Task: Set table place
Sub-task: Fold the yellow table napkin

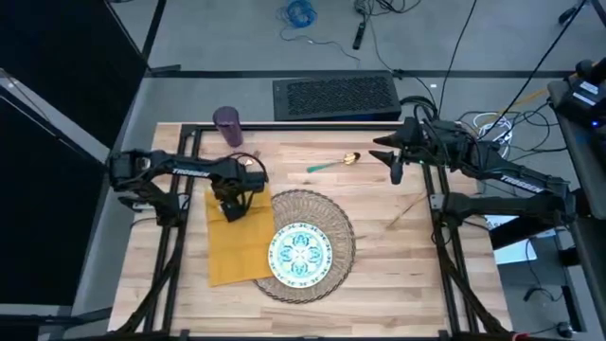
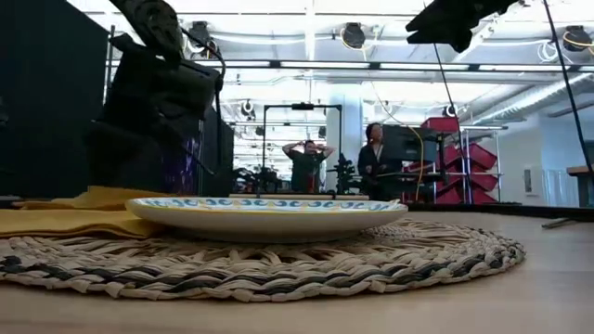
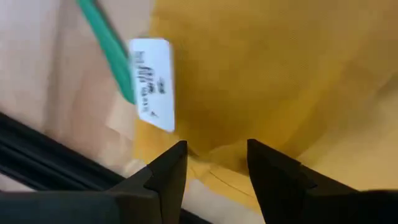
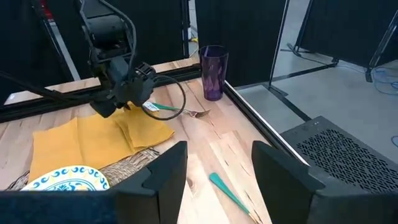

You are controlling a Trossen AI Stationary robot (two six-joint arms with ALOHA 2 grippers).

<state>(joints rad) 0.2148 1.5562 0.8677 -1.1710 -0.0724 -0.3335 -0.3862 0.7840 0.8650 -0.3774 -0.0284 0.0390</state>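
Note:
The white and teal plate [image 1: 301, 252] sits on the round woven placemat [image 1: 312, 244] [image 2: 278, 264]. The mustard napkin [image 1: 235, 244] lies flat beside it, toward the table's left, its near right part over the placemat's rim. A folded flap [image 4: 146, 130] is at its far end. My left gripper [image 3: 216, 167] stands open over that far end, pointing down. A teal-handled fork [image 4: 180, 112] lies just beyond it. The spoon [image 1: 335, 164] lies at the far middle, and the purple cup [image 1: 227, 124] is at the far left. My right gripper [image 4: 214, 171] hovers open past the spoon, toward the table's right. My left gripper comes at the napkin's far edge [image 3: 217, 149] from above, with one finger [image 3: 168, 174] on each side of a raised yellow fold. Whether the fingertips touch the cloth, I cannot tell. The napkin lies on the table.
A thin pale stick [image 1: 407, 212] lies on the wood [image 1: 379, 284] right of the placemat. Black rails [image 1: 180, 237] run along the table's left and right sides. A white label [image 3: 152, 84] lies on the napkin by the fork's handle. People stand far off in the room [image 2: 306, 167].

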